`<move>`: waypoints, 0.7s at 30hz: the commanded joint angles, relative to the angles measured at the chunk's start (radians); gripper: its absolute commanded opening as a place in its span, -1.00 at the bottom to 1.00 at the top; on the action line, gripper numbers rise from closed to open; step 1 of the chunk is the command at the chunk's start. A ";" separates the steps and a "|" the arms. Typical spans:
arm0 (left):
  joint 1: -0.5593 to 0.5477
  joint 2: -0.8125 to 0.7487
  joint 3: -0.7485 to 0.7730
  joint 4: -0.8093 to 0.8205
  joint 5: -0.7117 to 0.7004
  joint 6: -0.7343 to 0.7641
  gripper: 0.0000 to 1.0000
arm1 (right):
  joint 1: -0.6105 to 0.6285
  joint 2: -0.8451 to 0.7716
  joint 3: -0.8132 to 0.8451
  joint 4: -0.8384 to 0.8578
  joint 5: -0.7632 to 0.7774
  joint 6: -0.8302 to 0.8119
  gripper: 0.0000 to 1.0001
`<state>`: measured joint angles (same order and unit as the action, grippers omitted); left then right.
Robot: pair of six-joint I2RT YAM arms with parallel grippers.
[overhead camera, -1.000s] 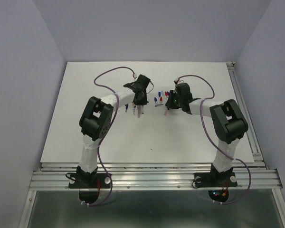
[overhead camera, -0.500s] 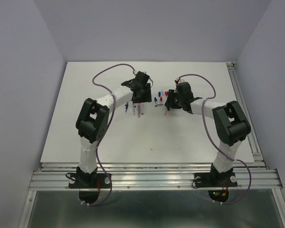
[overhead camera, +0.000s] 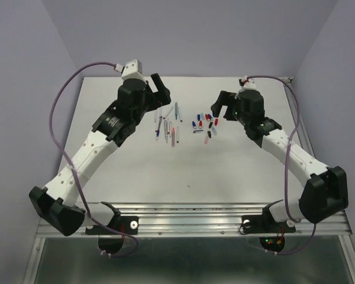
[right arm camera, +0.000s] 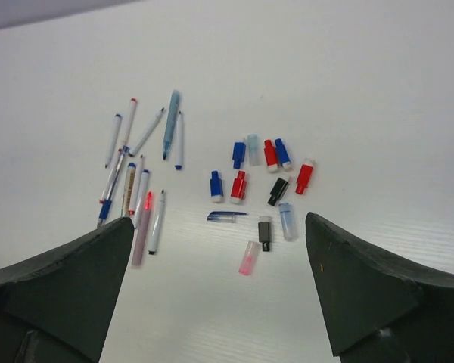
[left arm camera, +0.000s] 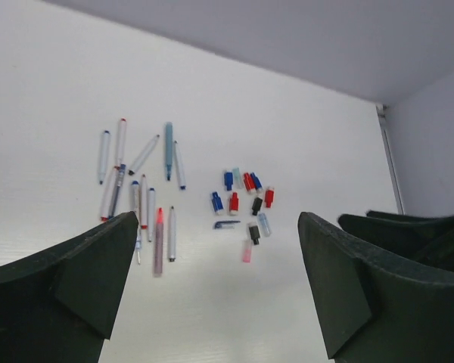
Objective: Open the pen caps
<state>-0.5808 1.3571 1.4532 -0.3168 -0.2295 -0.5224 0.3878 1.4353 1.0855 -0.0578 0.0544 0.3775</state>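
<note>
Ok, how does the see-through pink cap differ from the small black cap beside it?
The translucent pink plastic cap is pale and see-through; the short black plastic cap is dark and opaque. The pink cap lies slanted in the right wrist view; the black cap lies straight. The pink cap also sits lower in that view than the black cap. Both are stubby and lie flat on the white table, untouched.

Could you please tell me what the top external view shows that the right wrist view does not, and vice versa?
Only the top external view shows the whole left arm and right arm, the left gripper and the aluminium rail. Only the right wrist view separates small pieces, such as a pale pink cap and a blue clip. Both show the pen barrels grouped left of the pen caps on the white table.
</note>
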 commanded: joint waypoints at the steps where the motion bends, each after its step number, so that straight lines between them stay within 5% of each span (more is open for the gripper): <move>1: 0.012 -0.137 -0.118 -0.022 -0.298 -0.079 0.98 | 0.006 -0.133 0.057 -0.076 0.229 0.026 1.00; 9: 0.067 -0.312 -0.267 -0.061 -0.496 -0.208 0.98 | 0.006 -0.300 0.004 -0.142 0.488 0.075 1.00; 21: 0.140 -0.355 -0.349 -0.080 -0.485 -0.229 0.98 | 0.006 -0.461 -0.125 -0.229 0.660 0.144 1.00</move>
<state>-0.4500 1.0042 1.1179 -0.3946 -0.6849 -0.7383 0.3878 1.0107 0.9802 -0.2642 0.6319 0.4988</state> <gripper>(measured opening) 0.986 0.998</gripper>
